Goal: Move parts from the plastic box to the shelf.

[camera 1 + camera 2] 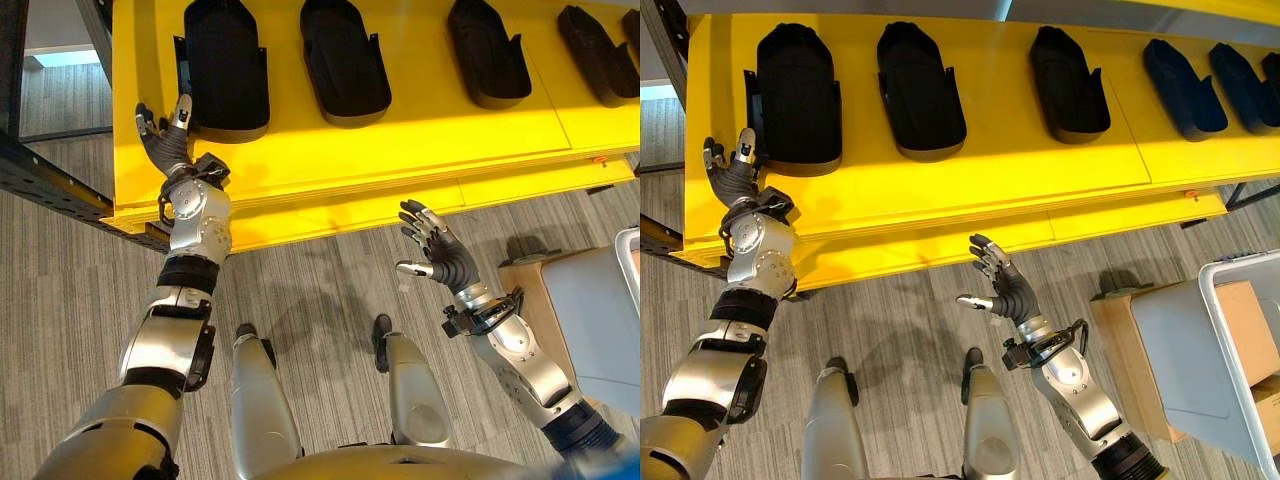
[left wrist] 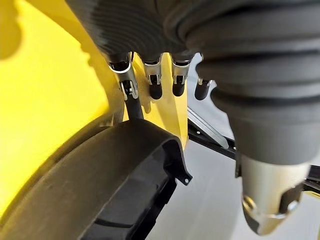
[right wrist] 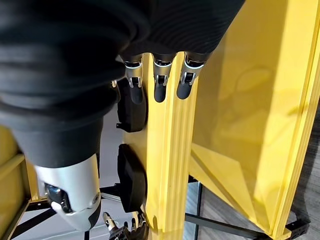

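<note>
My left hand (image 1: 165, 140) rested open at the shelf's (image 1: 400, 140) left front corner, fingertips touching the leftmost black part (image 1: 225, 65). My right hand (image 1: 438, 255) hung open, empty, before its front edge.

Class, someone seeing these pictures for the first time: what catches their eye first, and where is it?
A bright yellow shelf carries a row of black moulded parts. The left hand rests open beside the leftmost part, at the shelf's left end. The right hand hovers open over the carpet in front of the shelf.
</note>
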